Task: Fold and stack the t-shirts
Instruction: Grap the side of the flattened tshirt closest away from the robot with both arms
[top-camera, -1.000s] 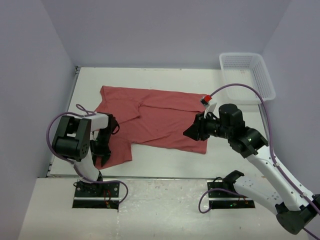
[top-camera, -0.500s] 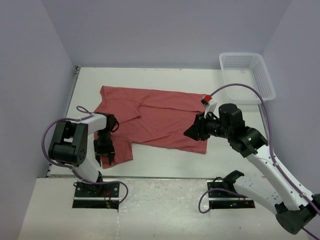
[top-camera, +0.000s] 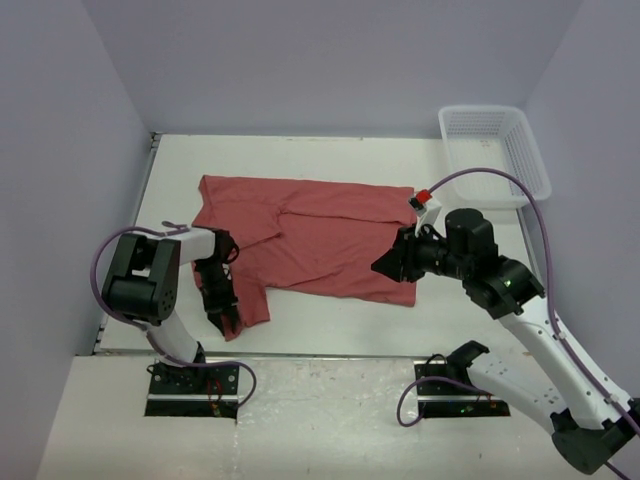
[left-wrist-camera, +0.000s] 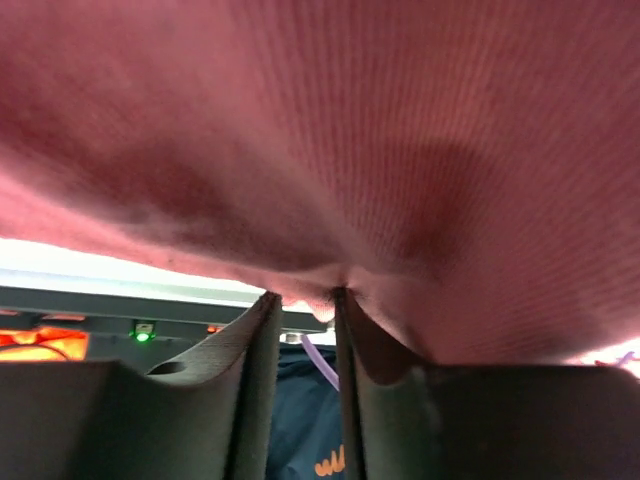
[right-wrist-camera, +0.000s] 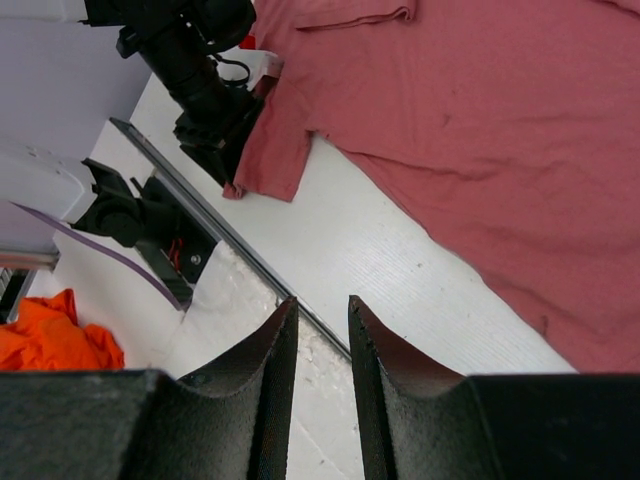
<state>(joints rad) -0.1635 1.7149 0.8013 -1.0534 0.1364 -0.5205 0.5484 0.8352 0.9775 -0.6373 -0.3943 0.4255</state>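
Observation:
One brick-red t-shirt (top-camera: 320, 235) lies spread flat on the white table (top-camera: 330, 310). Its near-left sleeve part is bunched toward the front edge. My left gripper (top-camera: 225, 315) is on that bunched part, closing on a small fold of the t-shirt. In the left wrist view the cloth (left-wrist-camera: 350, 130) drapes over my fingertips (left-wrist-camera: 302, 297). My right gripper (top-camera: 388, 266) hovers over the shirt's near-right corner, jaws nearly together and empty. In the right wrist view it (right-wrist-camera: 320, 305) hangs over bare table, with the shirt (right-wrist-camera: 480, 100) beyond.
A white mesh basket (top-camera: 495, 155) stands at the back right corner. The table's front rail (right-wrist-camera: 200, 215) runs just below the left gripper. An orange cloth (right-wrist-camera: 50, 350) lies off the table near the arm bases. Walls enclose the left, back and right.
My left gripper has moved to the right, pulling the sleeve part into a narrower bunch. My right gripper has drifted slightly right.

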